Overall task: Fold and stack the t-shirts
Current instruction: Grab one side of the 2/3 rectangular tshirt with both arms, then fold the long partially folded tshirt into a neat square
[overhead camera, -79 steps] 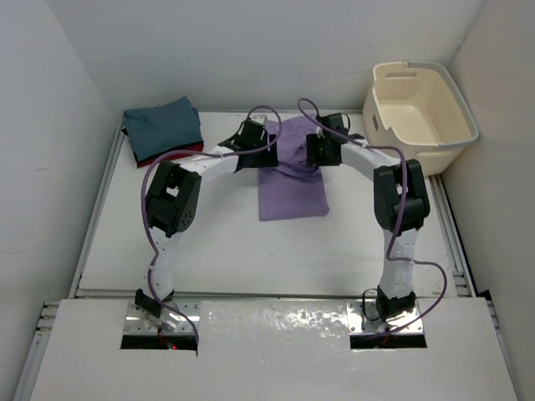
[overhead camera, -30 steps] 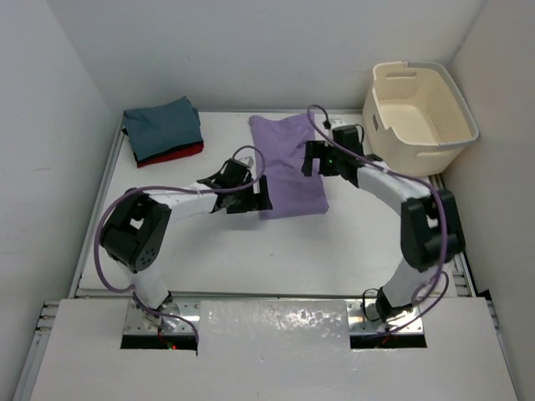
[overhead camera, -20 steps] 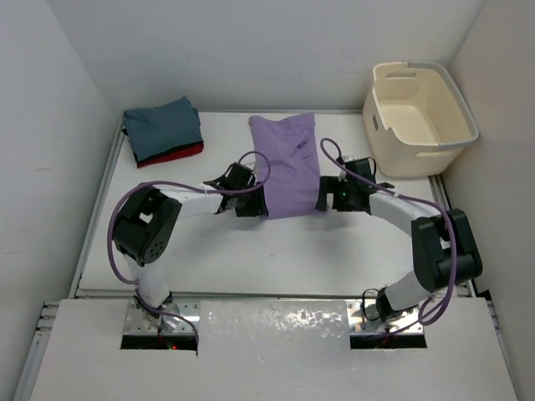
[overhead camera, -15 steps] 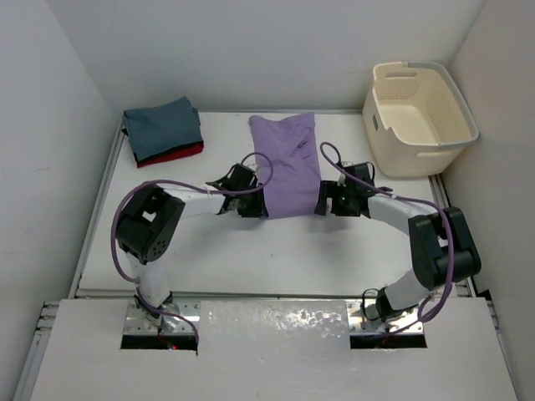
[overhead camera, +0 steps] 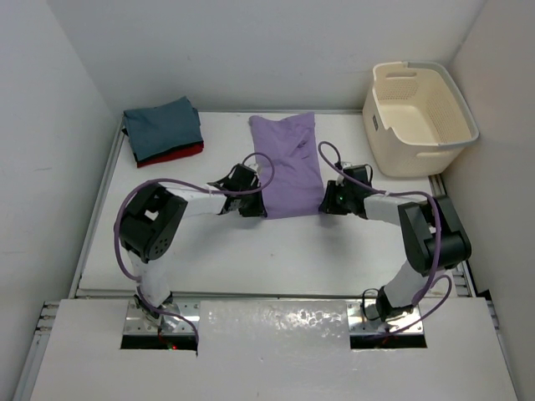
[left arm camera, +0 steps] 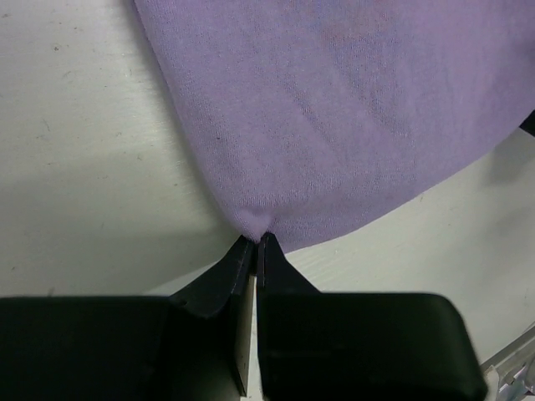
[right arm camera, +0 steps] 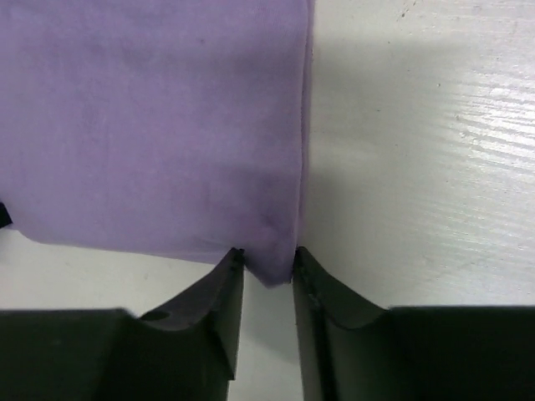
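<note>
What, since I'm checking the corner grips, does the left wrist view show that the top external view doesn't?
Only the left wrist view: the left gripper pinched shut on a near corner of the lavender t-shirt. Only the top external view: the right gripper at the other near corner, the folded stack at far left, the cream tub. Both: the lavender t-shirt on the white table.
</note>
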Tool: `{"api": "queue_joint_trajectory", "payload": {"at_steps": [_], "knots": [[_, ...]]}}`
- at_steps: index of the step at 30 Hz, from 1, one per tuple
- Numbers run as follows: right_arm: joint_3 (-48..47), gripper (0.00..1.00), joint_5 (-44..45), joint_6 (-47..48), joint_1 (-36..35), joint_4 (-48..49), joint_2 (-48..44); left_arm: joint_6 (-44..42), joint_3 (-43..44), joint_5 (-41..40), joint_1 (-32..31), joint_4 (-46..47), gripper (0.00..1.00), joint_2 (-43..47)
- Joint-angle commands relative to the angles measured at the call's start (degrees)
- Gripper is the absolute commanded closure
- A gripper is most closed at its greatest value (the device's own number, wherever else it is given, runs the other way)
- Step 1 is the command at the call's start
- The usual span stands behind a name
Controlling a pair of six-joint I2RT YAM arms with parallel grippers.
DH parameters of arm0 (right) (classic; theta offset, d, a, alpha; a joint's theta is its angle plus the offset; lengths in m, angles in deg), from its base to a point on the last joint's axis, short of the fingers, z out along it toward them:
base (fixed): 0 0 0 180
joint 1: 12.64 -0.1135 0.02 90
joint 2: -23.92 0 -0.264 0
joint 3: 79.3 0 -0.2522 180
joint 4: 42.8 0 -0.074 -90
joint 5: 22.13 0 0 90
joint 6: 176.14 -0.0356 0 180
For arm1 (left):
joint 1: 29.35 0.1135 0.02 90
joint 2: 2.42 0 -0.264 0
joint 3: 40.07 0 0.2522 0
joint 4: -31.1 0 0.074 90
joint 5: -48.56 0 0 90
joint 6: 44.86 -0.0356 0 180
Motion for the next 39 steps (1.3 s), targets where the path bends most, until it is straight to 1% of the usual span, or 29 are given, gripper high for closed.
{"api": "queue_joint_trajectory", "payload": {"at_steps": [1, 3, 4, 7, 8, 9, 10, 11, 12, 13, 14, 15, 16, 18, 20, 23, 24, 26, 27, 29, 30, 33, 35, 36, 39], "knots": [[1.42, 0.73, -2.17, 1.18, 0.27, 4.45, -0.18, -0.39, -0.23, 0.01, -0.78, 2.62, 1.00, 0.24], [2.21, 0.96, -3.92, 1.45, 0.27, 4.72, -1.67, -0.65, -0.94, 0.54, -1.04, 2.71, 1.00, 1.55], [2.99, 1.00, -4.63, 1.45, 0.27, 4.19, -2.55, -0.74, -1.02, 1.15, -1.21, 2.45, 1.00, 1.99], [5.81, 1.00, -6.74, 1.80, 0.27, 0.60, -8.52, -0.83, -2.60, 2.30, -2.00, 0.61, 1.00, 5.41], [6.42, 1.00, -7.00, 1.89, 0.18, -3.50, -10.36, -1.00, -3.74, 3.35, -2.70, -0.01, 1.00, 7.60], [7.91, 1.00, -7.18, 1.98, 0.27, -5.20, -12.38, -0.91, -4.18, 4.23, -3.15, -0.88, 1.00, 8.84], [8.71, 1.00, -8.66, 2.15, 0.27, -7.48, -16.75, -1.00, -4.54, 5.98, -3.50, -3.15, 1.00, 9.90], [9.24, 1.00, -9.29, 2.68, 0.27, -9.67, -19.06, -1.09, -4.89, 6.60, -4.28, -4.83, 1.00, 12.26], [10.03, 1.00, -9.99, 3.12, 0.27, -13.96, -21.26, -1.00, -4.81, 7.04, -4.55, -6.50, 1.00, 13.41], [9.95, 1.00, -11.21, 4.34, 0.18, -16.18, -23.37, -1.26, -4.54, 9.14, -4.73, -9.39, 1.00, 14.47], [9.42, 1.00, -10.79, 4.79, 0.27, -18.81, -27.13, -1.18, -3.67, 9.59, -5.08, -10.81, 1.00, 16.65], [8.81, 1.00, -10.35, 5.05, 0.27, -23.19, -28.65, -1.44, -3.05, 10.12, -5.34, -11.87, 1.00, 17.63], [7.06, 1.00, -9.91, 5.84, 0.27, -25.06, -30.84, -1.70, -1.05, 10.99, -5.52, -14.23, 1.00, 19.03], [5.12, 1.00, -8.86, 6.11, 0.36, -28.94, -32.00, -3.10, 1.33, 11.35, -5.52, -15.91, 1.00, 19.92], [1.61, 1.00, -7.46, 6.55, 0.36, -30.52, -32.35, -3.64, 4.24, 9.69, -5.52, -16.54, 1.00, 20.54], [-3.23, 1.00, -5.17, 6.02, 0.36, -30.00, -31.65, -3.90, 7.32, 9.16, -5.35, -14.25, 1.00, 20.28], [-6.11, 1.00, -2.64, 5.85, 0.36, -30.00, -30.61, -4.08, 8.37, 8.72, -5.17, -14.51, 1.00, 19.93], [-9.72, 1.00, 0.27, 5.49, 0.45, -28.61, -29.20, -4.43, 11.18, 6.09, -3.86, -14.35, 1.00, 19.14], [-10.61, 1.00, 0.90, 5.84, 0.53, -27.81, -28.75, -4.34, 11.89, 6.08, -3.33, -14.34, 1.00, 18.88], [-12.46, 1.00, 2.56, 6.72, 1.14, -26.32, -27.61, -3.82, 14.96, 3.28, -2.10, -13.03, 1.00, 18.08], [-14.55, 1.00, 3.44, 6.72, 1.50, -26.13, -26.04, -3.64, 15.75, 1.88, -2.01, -10.93, 1.00, 17.82], [-18.16, 1.00, 2.93, 6.46, 2.38, -23.86, -23.40, -3.20, 17.87, 1.25, -1.48, -6.88, 1.00, 16.42], [-20.63, 1.00, 1.70, 6.90, 3.08, -23.32, -19.80, -3.72, 20.41, 0.64, 0.01, -7.04, 1.00, 14.49], [-23.34, 1.00, 1.26, 7.07, 3.43, -23.41, -18.39, -3.81, 21.55, -0.06, 0.54, -7.91, 1.00, 13.61], [-27.39, 1.00, -0.32, 7.34, 4.49, -22.97, -13.03, -4.52, 25.94, 1.68, 2.65, -7.75, 1.00, 8.52]]}}
